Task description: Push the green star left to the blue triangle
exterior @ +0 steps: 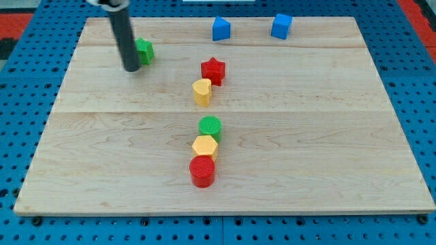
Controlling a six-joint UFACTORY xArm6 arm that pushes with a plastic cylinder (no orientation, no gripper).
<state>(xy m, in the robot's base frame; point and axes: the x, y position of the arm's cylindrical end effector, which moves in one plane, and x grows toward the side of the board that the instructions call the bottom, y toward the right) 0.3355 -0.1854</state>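
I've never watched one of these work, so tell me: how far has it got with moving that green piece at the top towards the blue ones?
Nothing looks done yet. In hand: my tip sits against the green star, on its left side in the view. Left: the star is still far from the blue triangle, which lies to its right near the view's top, beside the blue cube.

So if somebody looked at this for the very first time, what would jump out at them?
Probably the dark rod at the view's upper left, with my tip right beside the green star, on its left. Next, the neat column near the middle bottom: a green cylinder, a yellow hexagon block and a red cylinder lined up touching. Two blue blocks sit along the top edge.
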